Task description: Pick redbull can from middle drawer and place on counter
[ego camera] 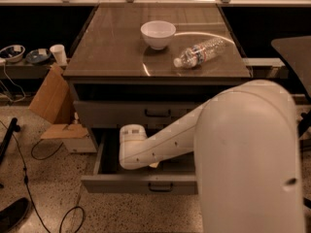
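The arm (160,147) enters the open drawer (121,183) from the drawer's right side, and its rounded end sits over the drawer's left half. The gripper is judged to be inside the drawer beneath that end, covered by the arm. It is pressed together, but whether it is pinching anything cannot be told. The can is not visible. The exposed left strip of the drawer shows no part of it, so it probably lies under the arm. Its direction from the gripper and its long axis therefore cannot be fixed. The counter (107,57) lies above the drawer, with 1 closed drawer (112,113) between them. It carries 1 bowl (158,33) and 1 bottle (201,52).
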Robot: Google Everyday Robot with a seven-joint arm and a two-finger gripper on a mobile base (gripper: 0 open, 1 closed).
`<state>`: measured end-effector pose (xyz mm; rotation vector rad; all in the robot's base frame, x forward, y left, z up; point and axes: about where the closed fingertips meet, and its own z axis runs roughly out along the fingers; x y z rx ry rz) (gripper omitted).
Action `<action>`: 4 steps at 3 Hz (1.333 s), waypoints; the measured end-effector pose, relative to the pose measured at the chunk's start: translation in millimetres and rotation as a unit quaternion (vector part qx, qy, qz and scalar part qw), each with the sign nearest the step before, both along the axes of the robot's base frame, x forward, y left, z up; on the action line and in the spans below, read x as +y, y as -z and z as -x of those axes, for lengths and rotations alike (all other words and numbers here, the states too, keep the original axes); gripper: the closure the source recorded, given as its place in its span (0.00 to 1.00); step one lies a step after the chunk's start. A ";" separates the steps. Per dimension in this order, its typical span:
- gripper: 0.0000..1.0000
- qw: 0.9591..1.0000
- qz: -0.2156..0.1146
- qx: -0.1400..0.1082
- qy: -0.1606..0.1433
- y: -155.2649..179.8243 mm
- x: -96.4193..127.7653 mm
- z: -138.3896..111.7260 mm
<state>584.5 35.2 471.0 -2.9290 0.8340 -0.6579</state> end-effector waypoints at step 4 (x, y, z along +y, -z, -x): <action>1.00 0.999 0.014 0.030 -0.039 -123.2 -31.0 72.2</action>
